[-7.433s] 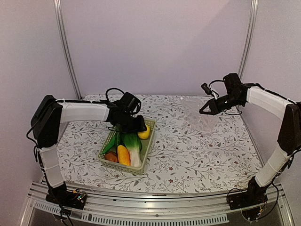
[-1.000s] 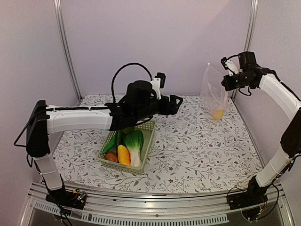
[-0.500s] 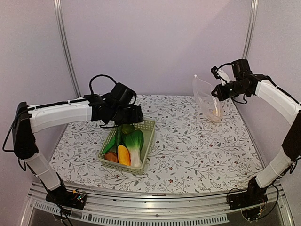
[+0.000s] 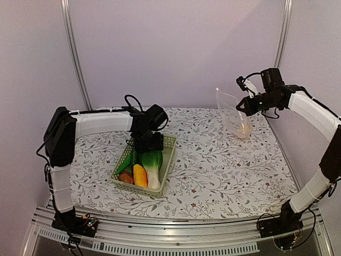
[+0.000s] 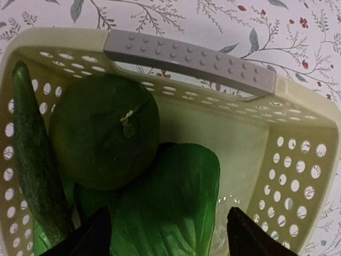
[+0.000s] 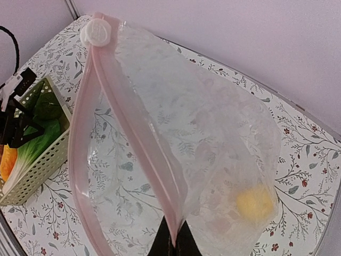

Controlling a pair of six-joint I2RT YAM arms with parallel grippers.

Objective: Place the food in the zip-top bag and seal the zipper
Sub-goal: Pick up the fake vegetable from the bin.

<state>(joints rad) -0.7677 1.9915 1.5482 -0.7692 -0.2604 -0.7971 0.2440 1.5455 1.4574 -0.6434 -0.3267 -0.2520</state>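
Observation:
My right gripper (image 4: 249,105) (image 6: 173,246) is shut on the pinkish zipper (image 6: 139,141) of the clear zip-top bag (image 4: 233,114) (image 6: 213,149) and holds it up at the far right with its mouth gaping left. A yellow lemon (image 6: 256,204) (image 4: 245,128) lies inside the bag. My left gripper (image 4: 147,143) (image 5: 168,242) is open and empty, low over the far end of the pale green basket (image 4: 168,162) (image 5: 298,160). Below it lie a green lime (image 5: 104,140), bok choy (image 5: 170,205) (image 4: 153,165) and cucumber (image 5: 33,165). An orange-yellow piece (image 4: 139,175) and a reddish-brown round one (image 4: 126,177) lie at the near end.
The floral tablecloth (image 4: 224,170) covers the table. Metal frame posts (image 4: 74,53) stand at the back corners against the wall. A white slider tab (image 6: 96,33) sits at the far end of the zipper strip.
My left arm has drawn back from the bag and come down over the basket's far end with open fingers. The right gripper has lifted and tilted the bag a little, with the lemon inside.

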